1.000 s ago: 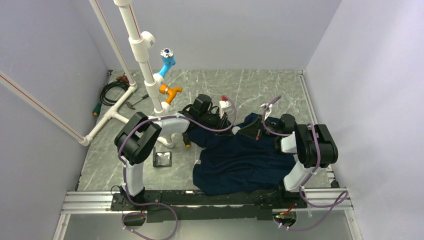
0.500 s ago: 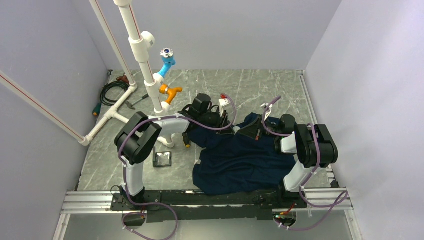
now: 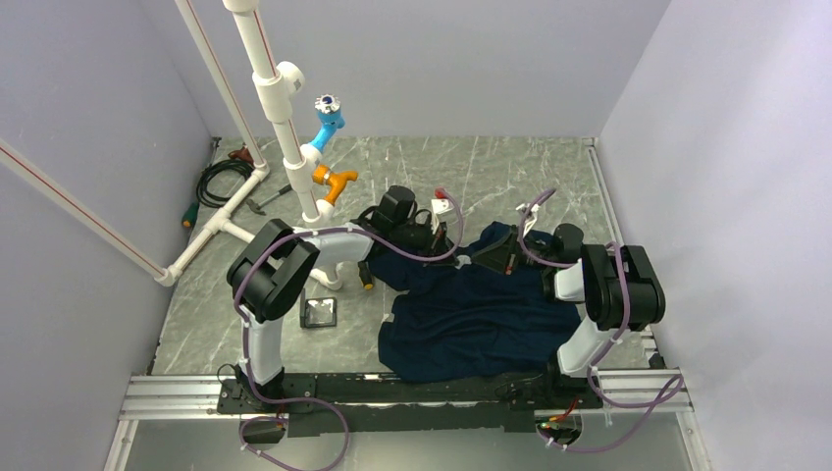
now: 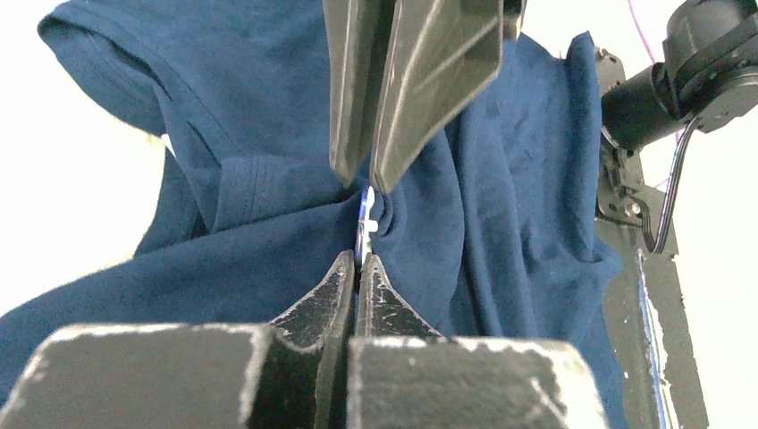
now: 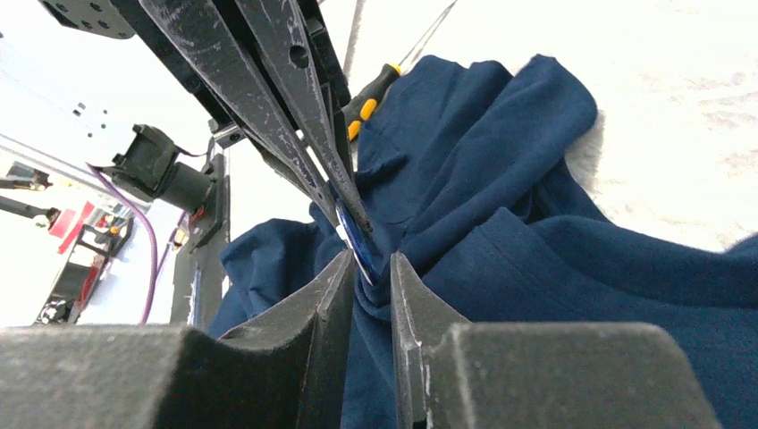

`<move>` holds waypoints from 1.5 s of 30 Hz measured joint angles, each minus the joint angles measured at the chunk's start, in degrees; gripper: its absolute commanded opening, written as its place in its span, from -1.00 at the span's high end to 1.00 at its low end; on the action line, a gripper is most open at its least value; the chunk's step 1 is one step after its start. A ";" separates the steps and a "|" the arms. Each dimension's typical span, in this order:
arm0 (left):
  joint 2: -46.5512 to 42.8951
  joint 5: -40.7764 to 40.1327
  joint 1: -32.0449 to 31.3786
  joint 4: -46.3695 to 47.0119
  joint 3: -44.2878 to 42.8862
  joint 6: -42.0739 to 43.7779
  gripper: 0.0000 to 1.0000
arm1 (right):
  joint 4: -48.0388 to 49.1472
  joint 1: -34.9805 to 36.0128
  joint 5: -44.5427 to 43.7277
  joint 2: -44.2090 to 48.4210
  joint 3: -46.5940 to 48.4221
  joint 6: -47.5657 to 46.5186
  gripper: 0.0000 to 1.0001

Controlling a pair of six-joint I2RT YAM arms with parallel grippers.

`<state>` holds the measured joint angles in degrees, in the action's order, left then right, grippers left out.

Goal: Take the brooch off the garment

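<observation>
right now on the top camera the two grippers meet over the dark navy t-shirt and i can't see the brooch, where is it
observer: The small round blue-grey brooch stands edge-on, with the left gripper shut on its rim.
operator: and the right gripper
observer: The right gripper has its jaws apart, with the brooch in the gap.
operator: is it off the cloth
observer: Not yet, the dark navy t-shirt puckers tight against it.
</observation>
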<state>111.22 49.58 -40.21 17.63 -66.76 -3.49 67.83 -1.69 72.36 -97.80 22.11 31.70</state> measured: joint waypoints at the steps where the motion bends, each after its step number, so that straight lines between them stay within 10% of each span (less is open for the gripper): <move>1: 0.00 0.00 0.00 -1.16 -0.02 1.40 1.00 | -1.95 -0.44 -0.02 0.59 0.07 -1.07 0.56; 18: 0.00 0.15 0.00 -27.69 -9.11 24.37 1.00 | -28.94 4.76 -0.35 9.14 4.70 -20.33 0.48; 38: 0.00 1.22 -0.02 -29.33 -8.98 25.73 1.00 | -35.32 6.80 -2.12 9.20 5.33 -26.60 0.49; 45: 0.00 1.40 -0.13 -29.11 -8.98 25.09 1.00 | -35.36 7.06 -2.54 8.22 5.81 -26.77 0.91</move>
<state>111.22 50.98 -40.34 -11.49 -75.75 21.61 32.47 5.37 69.82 -89.58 27.92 4.93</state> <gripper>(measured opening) 0.022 0.125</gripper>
